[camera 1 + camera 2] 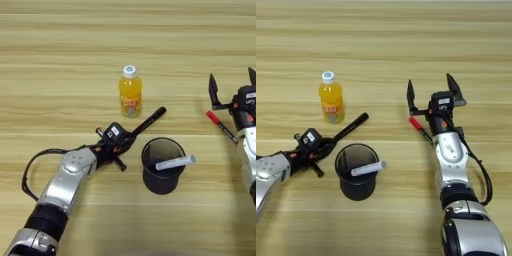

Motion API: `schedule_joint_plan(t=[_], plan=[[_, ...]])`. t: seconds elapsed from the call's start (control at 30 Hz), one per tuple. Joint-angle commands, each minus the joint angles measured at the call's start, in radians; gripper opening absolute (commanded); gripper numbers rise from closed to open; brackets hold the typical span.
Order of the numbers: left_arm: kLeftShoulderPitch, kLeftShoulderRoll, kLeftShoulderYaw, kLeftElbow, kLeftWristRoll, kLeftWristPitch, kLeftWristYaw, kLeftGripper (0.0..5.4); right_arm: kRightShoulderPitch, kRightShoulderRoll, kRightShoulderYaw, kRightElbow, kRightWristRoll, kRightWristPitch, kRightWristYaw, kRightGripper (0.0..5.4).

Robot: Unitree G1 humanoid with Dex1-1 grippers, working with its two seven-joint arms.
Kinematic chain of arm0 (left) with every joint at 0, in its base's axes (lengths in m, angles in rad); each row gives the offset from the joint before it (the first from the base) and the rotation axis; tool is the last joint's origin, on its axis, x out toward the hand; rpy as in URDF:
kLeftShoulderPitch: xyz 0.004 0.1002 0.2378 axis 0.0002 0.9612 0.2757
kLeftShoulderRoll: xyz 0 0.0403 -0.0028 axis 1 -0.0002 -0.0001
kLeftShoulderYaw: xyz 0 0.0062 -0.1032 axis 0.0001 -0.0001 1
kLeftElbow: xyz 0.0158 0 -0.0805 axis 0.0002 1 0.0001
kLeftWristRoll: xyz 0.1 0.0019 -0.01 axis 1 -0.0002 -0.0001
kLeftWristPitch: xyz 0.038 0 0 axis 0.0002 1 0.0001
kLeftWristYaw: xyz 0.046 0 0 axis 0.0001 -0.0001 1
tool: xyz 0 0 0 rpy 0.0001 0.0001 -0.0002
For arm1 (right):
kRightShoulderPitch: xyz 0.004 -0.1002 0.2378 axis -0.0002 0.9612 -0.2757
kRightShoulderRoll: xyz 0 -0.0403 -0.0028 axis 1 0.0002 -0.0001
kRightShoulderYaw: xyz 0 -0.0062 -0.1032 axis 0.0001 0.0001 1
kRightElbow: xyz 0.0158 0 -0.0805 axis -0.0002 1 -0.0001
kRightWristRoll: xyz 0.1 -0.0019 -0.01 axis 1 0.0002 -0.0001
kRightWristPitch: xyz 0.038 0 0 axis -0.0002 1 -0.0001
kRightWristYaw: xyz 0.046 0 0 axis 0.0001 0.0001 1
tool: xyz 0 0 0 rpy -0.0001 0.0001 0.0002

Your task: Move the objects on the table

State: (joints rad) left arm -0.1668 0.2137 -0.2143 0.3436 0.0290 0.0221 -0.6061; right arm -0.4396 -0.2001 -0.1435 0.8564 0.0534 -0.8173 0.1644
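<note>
black marker point(148, 121) in left gripper point(126, 143), right gripper point(432, 95) spread wide

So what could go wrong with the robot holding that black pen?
The left gripper holds the black marker with its tip close to the orange-drink bottle; a swing might tip the bottle over. The black cup sits right beside that gripper, so a bump could knock it and spill out the white marker. The open right gripper hovers above a red-capped pen and might nudge it away.

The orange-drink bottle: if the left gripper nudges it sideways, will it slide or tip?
The orange-drink bottle stands upright, tall and narrow, so a high push probably tips it. It looks nearly full, so likely heavy for its size; a low push may slide it. Tipped, it would likely roll.
</note>
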Motion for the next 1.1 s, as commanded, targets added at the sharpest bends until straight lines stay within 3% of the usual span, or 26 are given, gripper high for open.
schedule_joint_plan(t=[0.03,0.53,1.1], plan=[[0.016,0.028,-0.013,-0.057,-0.023,-0.021,-0.057,0.69,-0.001,-0.002,-0.001,-0.015,0.004,0.002,0.001,5.40],[0.044,0.126,-0.038,-0.147,-0.040,-0.074,-0.208,0.69,-0.003,-0.004,-0.002,-0.014,0.006,0.004,0.003,5.40],[0.042,0.149,-0.078,-0.080,0.053,-0.100,-0.141,0.69,-0.003,-0.005,-0.003,-0.016,0.008,0.005,0.005,5.40]])
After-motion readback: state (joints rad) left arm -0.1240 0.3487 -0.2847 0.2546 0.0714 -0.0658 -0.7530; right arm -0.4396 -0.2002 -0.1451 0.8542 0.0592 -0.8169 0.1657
